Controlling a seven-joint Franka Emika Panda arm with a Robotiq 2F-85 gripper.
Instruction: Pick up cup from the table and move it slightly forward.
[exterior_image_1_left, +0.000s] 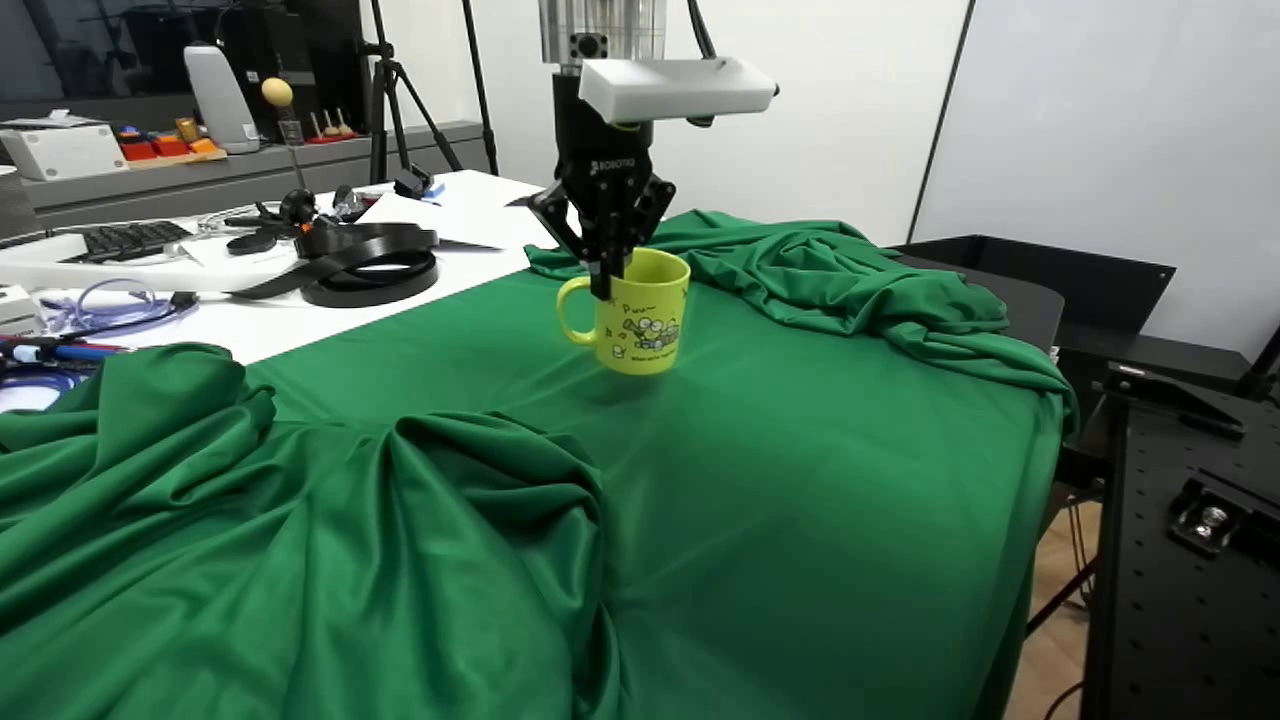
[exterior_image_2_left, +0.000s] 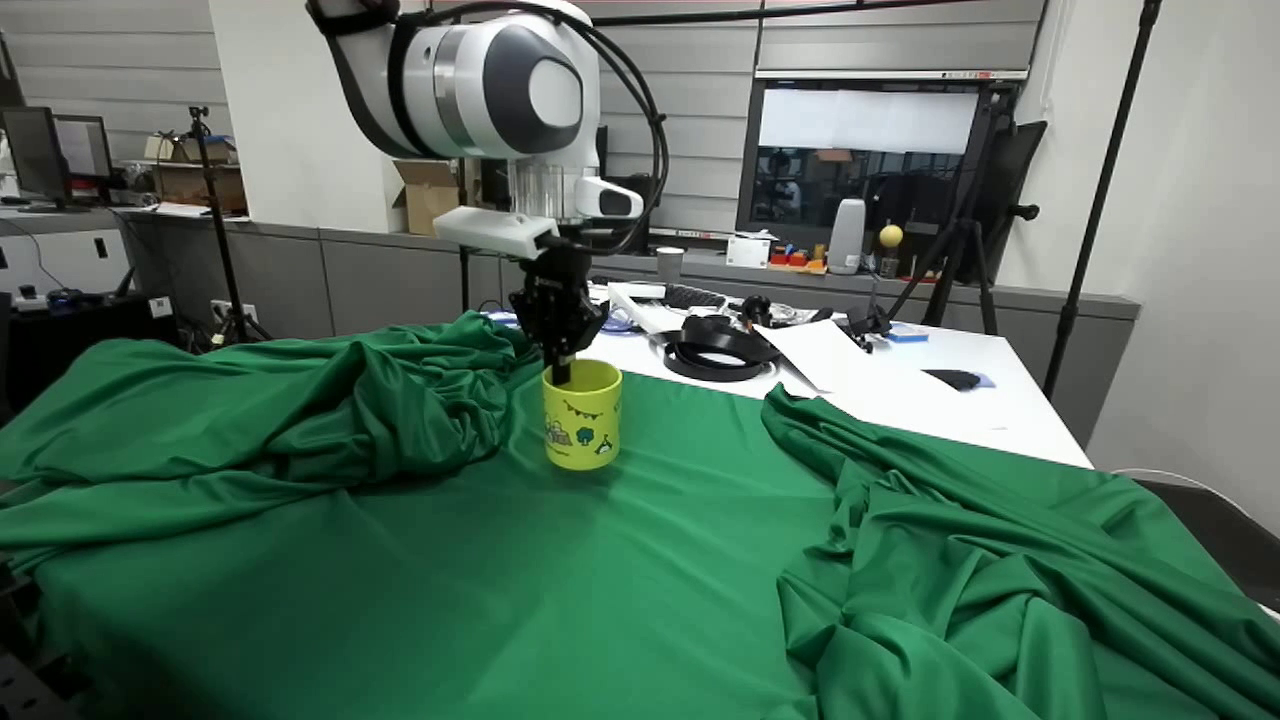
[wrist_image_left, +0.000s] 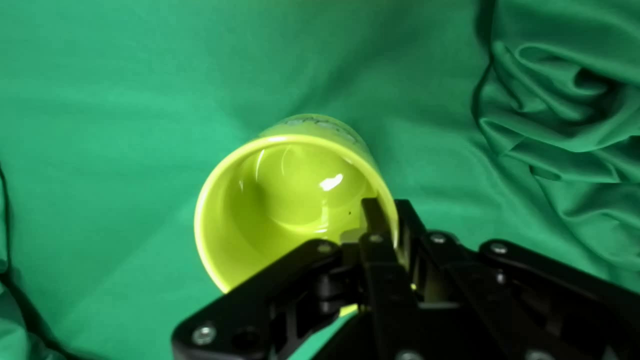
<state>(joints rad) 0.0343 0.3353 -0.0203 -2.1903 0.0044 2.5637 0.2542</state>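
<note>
The yellow-green cup (exterior_image_1_left: 648, 325) is upright at the middle of the table (exterior_image_1_left: 820, 470), on or just above the green cloth; I cannot tell which. Its side handle (exterior_image_1_left: 563, 312) and dark print show in an exterior view. The cup also shows in an exterior view (exterior_image_2_left: 583, 435) and from above in the wrist view (wrist_image_left: 295, 185), where its inside is bare. My gripper (wrist_image_left: 387, 203) is shut on the cup's wall at the rim, one finger inside and one outside. The gripper shows above the cup in both exterior views (exterior_image_1_left: 603, 283) (exterior_image_2_left: 559, 372).
Bunched green cloth (exterior_image_1_left: 480, 500) lies in heaps around the cup, with another heap (exterior_image_1_left: 850, 270) toward the back. A white table top (exterior_image_1_left: 470, 215) holds a black strap roll (exterior_image_1_left: 370, 285), a keyboard (exterior_image_1_left: 130, 238) and cables. A black perforated plate (exterior_image_1_left: 1200, 600) stands beside the table.
</note>
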